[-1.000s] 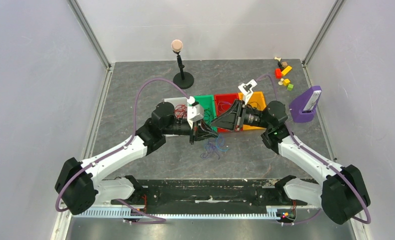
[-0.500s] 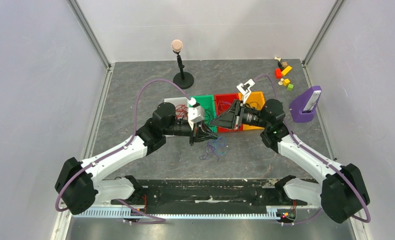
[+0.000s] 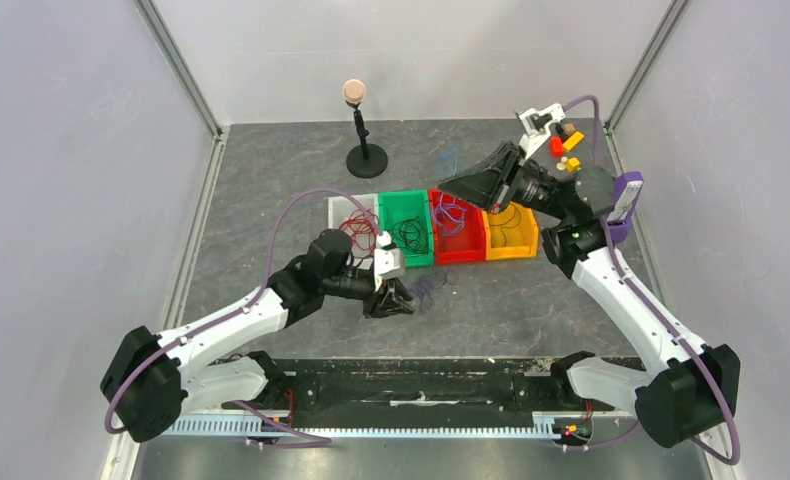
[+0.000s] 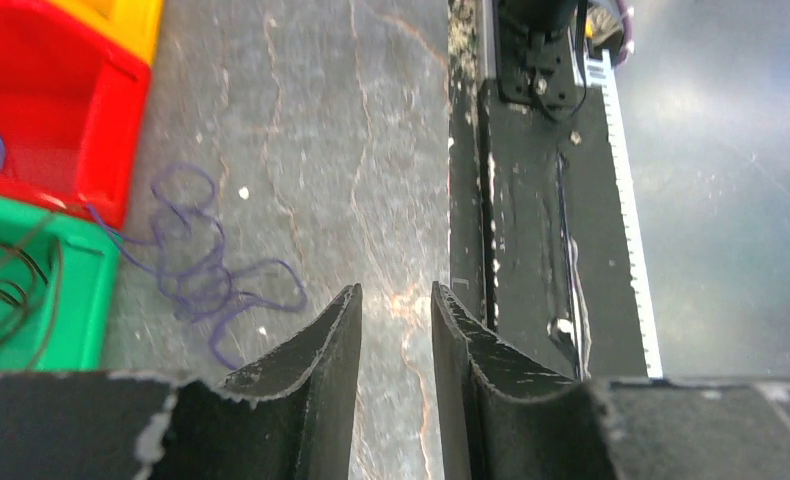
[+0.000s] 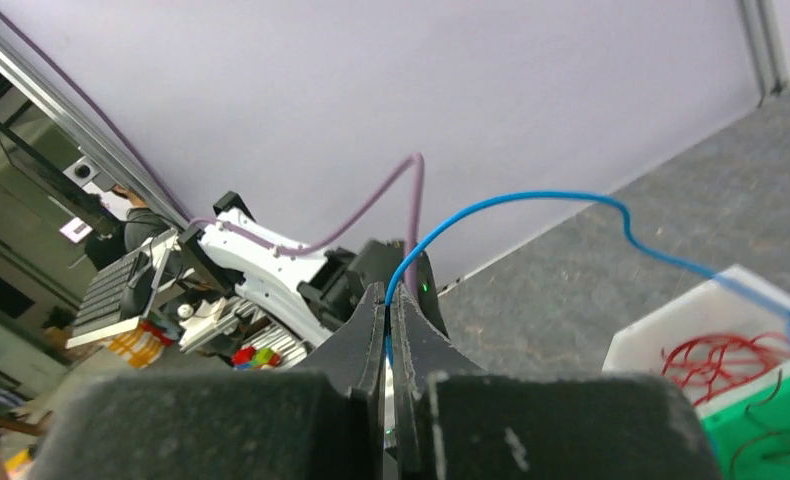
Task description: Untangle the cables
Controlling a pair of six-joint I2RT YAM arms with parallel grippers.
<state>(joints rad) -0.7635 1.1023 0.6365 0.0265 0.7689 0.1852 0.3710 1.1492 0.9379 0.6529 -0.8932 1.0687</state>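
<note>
Grey table (image 3: 271, 170) walled in white, a row of four bins (image 3: 516, 243) across its middle.
The left fingers (image 4: 321, 340) stand slightly apart low over the table, gripping nothing, just beside a loose purple-blue cable tangle (image 4: 196, 270) lying before the red bin (image 4: 61, 110) and green bin (image 4: 76, 300). The right fingers (image 5: 366, 330), high above the back edge of the red and green bins, are closed on a blue cable (image 5: 531, 197) that runs down toward the bins.

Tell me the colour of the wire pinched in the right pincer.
The wire is blue; clearest in the right wrist view.
</note>
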